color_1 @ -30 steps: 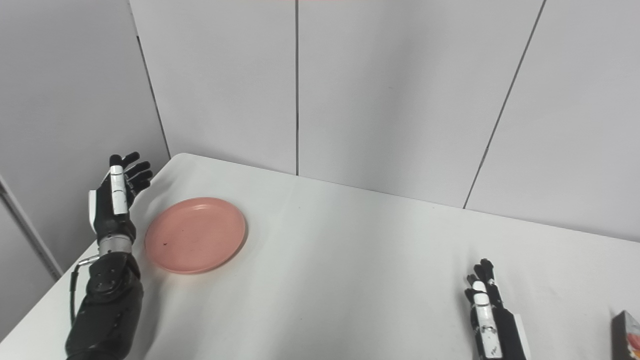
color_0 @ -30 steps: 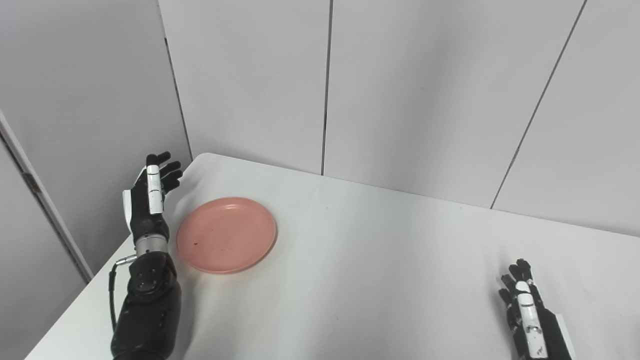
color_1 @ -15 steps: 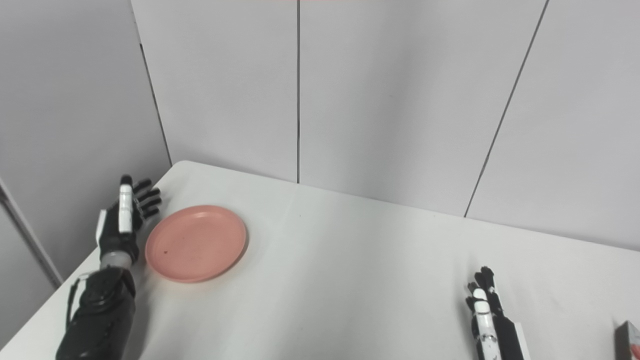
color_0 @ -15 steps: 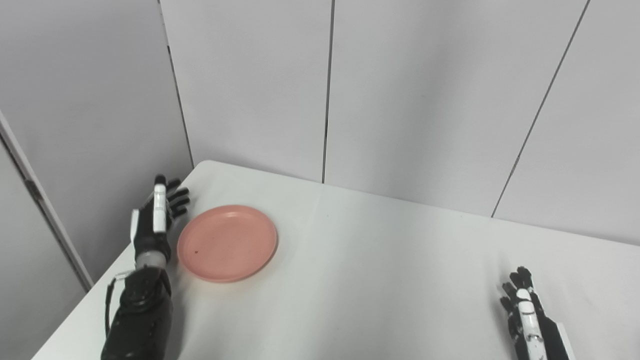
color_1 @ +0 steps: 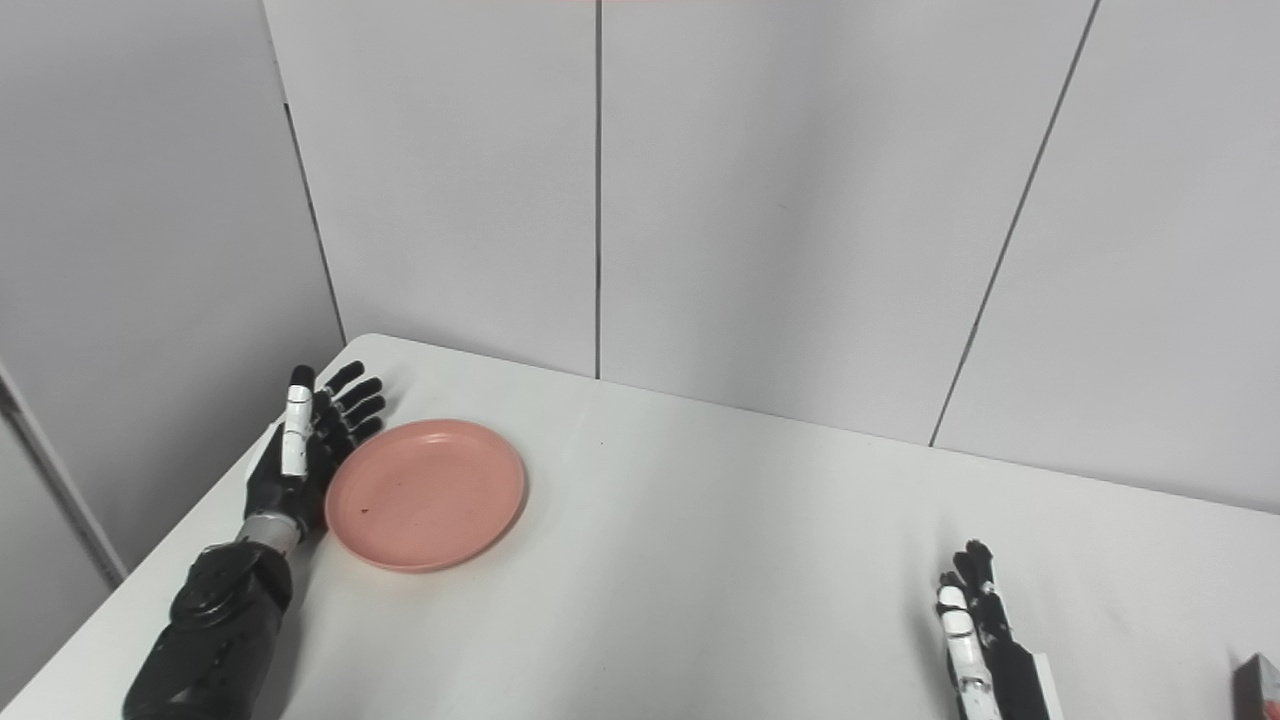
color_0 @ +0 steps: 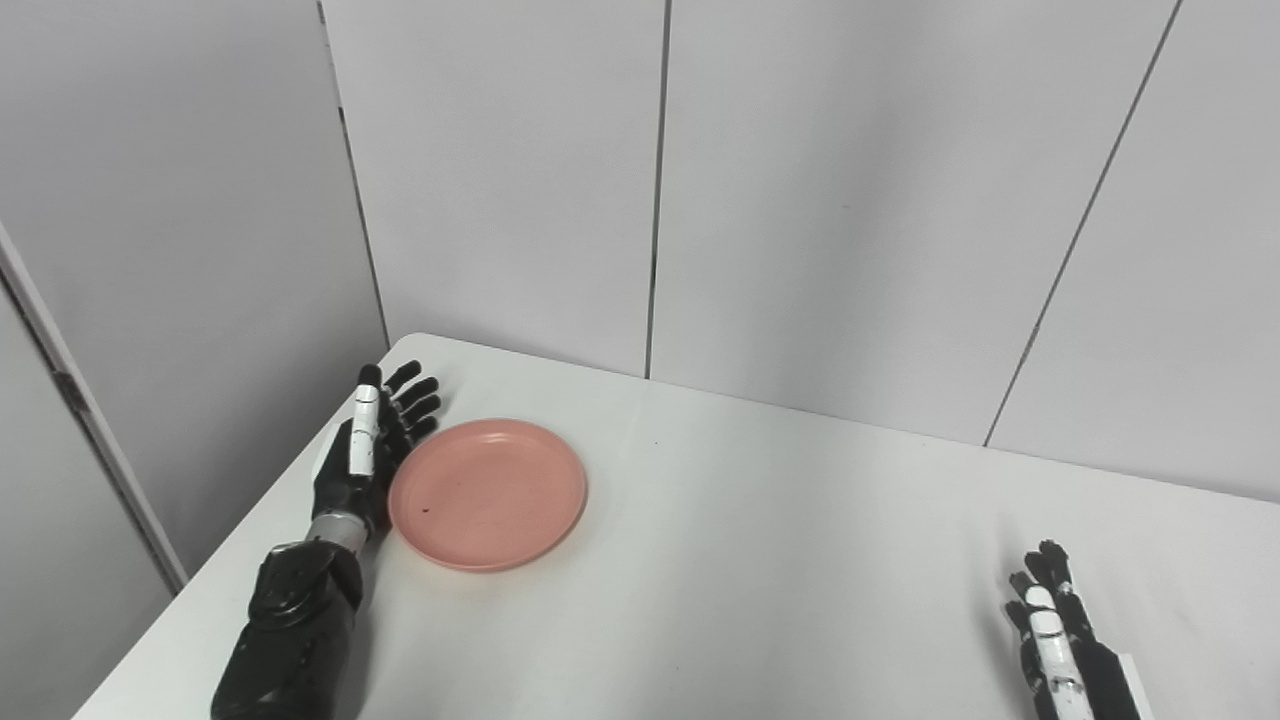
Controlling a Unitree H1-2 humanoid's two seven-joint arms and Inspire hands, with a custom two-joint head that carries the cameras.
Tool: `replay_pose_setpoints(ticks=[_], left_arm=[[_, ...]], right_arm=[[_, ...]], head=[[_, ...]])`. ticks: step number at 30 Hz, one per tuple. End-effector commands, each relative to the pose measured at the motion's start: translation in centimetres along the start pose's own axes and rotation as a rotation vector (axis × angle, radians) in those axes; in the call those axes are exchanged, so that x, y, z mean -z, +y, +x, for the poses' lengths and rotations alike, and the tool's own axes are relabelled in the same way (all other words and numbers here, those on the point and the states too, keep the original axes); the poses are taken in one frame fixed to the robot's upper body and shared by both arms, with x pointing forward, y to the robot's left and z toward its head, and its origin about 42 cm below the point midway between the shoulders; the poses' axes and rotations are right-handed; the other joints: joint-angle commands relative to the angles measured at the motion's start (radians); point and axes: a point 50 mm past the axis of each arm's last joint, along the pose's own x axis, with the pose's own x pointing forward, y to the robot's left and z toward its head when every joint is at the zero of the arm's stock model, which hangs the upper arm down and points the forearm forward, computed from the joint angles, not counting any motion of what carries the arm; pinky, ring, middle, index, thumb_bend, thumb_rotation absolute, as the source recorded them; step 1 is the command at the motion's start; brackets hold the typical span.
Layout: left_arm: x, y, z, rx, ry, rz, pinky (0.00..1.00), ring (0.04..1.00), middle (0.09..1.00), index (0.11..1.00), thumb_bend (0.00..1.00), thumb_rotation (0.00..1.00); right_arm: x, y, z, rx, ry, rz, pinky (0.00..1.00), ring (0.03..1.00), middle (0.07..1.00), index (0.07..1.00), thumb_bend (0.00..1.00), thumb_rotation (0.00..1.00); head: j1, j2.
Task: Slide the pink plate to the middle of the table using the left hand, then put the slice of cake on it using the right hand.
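It looked like a bare lab or test booth: plain grey wall panels [color_0: 800, 200] with dark seams closed in a white table [color_0: 760, 560] from nine to three o'clock.

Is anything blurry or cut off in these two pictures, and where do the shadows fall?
Left eye view: sharp, evenly lit, with a soft shadow under the round pink plate at its near rim; the black right hand is cropped by the bottom edge. Right eye view: equally sharp, no glare on the white table; a dark object is cut off at the lower right corner.
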Motion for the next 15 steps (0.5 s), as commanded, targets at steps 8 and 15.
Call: replay_pose_setpoints(ticks=[8, 15], left_arm=[[0.4, -1.9, 0.5, 0.087, 0.036, -0.04, 0.88, 0.865, 0.849, 0.836, 0.87, 1.0], [1.4, -4.4, 0.5, 0.143, 0.048, -0.056, 0.88, 0.856, 0.841, 0.827, 0.86, 1.0]], right_arm=[[-1.3, 0.2, 0.5, -0.008, -0.055, -0.005, 1.0, 1.0, 1.0, 1.0, 0.18, 0.77], [-1.3, 0.2, 0.4, -0.004, -0.058, -0.006, 1.0, 1.0, 1.0, 1.0, 0.19, 0.73]], head=[[-0.01, 0.014], [-0.02, 0.022]])
